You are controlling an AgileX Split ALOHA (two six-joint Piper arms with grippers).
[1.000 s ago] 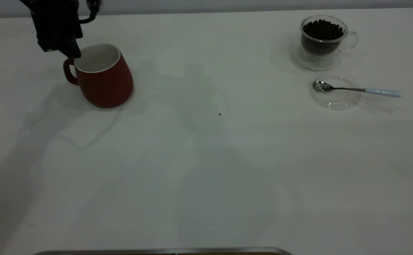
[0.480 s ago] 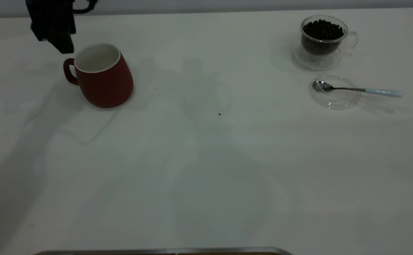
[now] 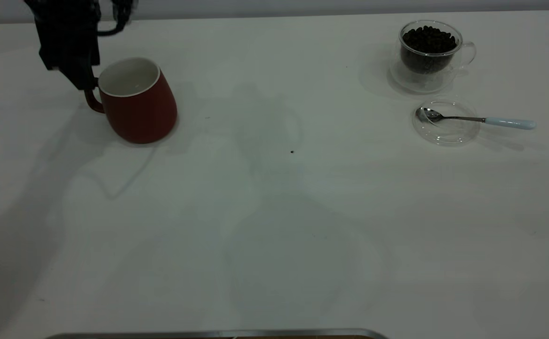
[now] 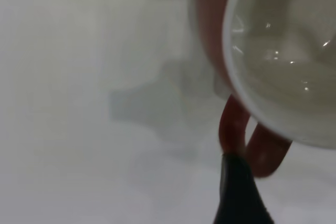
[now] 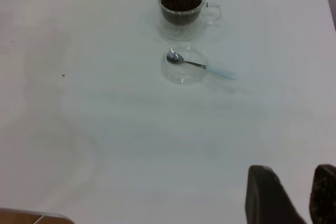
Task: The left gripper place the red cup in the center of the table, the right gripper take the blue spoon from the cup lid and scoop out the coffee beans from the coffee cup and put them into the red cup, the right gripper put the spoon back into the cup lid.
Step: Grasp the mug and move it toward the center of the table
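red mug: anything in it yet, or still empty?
Empty. The red cup shows only its bare white inside, exterior and left wrist views alike; the coffee beans are all in the coffee cup.

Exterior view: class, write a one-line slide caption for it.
Left tool at the red cup handle; coffee cup and blue spoon wait across the table.

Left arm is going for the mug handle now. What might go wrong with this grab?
1. The left gripper sits at the handle of the red cup, and only one finger shows there; a shallow pinch may slip.
2. The cup stands upright; a nudge might tip it.
3. Dragging it too far right could hit the blue spoon.
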